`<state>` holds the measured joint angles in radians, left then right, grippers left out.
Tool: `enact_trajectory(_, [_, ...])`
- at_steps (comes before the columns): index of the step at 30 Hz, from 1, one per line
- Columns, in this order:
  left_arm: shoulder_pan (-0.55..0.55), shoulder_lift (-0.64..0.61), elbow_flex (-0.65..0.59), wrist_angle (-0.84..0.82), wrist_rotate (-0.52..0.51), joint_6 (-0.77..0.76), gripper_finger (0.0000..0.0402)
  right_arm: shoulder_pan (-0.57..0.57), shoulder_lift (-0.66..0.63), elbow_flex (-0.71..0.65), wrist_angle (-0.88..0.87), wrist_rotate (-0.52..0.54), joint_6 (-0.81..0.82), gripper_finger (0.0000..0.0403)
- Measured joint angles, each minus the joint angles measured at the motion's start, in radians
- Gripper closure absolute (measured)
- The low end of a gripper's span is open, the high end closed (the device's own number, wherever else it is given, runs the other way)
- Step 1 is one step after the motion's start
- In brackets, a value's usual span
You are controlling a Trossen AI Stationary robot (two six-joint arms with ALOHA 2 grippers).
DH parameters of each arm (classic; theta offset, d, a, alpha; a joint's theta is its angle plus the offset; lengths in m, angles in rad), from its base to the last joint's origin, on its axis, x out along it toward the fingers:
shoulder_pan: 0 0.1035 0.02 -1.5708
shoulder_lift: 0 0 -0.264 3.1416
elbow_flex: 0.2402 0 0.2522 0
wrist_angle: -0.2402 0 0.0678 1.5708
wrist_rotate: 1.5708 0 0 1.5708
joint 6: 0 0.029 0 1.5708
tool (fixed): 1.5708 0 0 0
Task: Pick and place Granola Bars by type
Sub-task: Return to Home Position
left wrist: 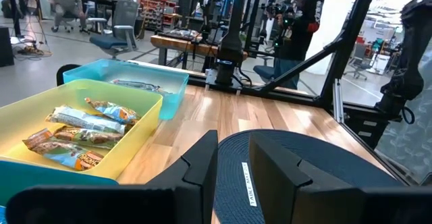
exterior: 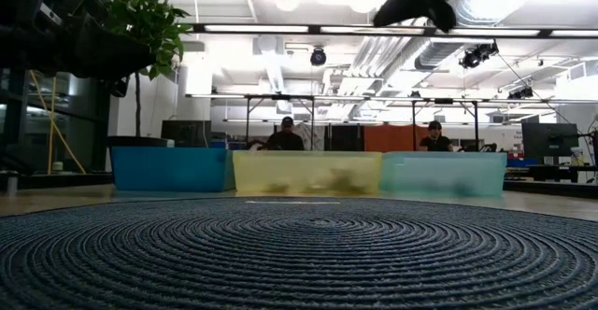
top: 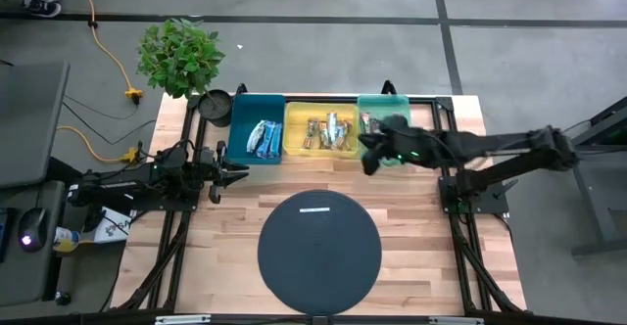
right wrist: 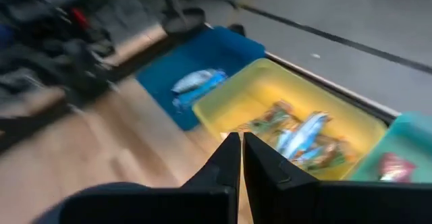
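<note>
The right gripper (right wrist: 237,143) hangs high by the yellow bin (right wrist: 226,94), fingers together, empty. The left gripper (left wrist: 233,150) waits, fingers apart, empty. Print on the granola bars (left wrist: 75,133) is too small to read.

Pale wooden counter (top: 421,227) of smooth jointed planks, round mat (top: 319,249) of dark coiled cord, rough and ribbed, blue bin (top: 257,108), yellow bin (top: 298,115) and green bin (top: 388,104) of smooth translucent plastic, Granola Bars (top: 330,132) in glossy crinkled wrappers, left pincer (left wrist: 234,146) matt black.
</note>
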<state>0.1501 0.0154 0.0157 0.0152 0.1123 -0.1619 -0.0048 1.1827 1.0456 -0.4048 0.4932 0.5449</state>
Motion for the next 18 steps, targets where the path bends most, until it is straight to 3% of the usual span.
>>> enact_trajectory(9, [0.0, 0.0, 0.0, 0.0, 0.0, 0.0, 0.0319, 0.071, -0.438, -0.517, 0.503, -0.034, 0.015, 0.0403])
enact_trajectory(18, [0.0, 0.0, 0.0, 0.0, 0.0, 0.0, 0.0319, 0.078, -0.807, -0.758, 0.573, -0.067, -0.089, 0.0403])
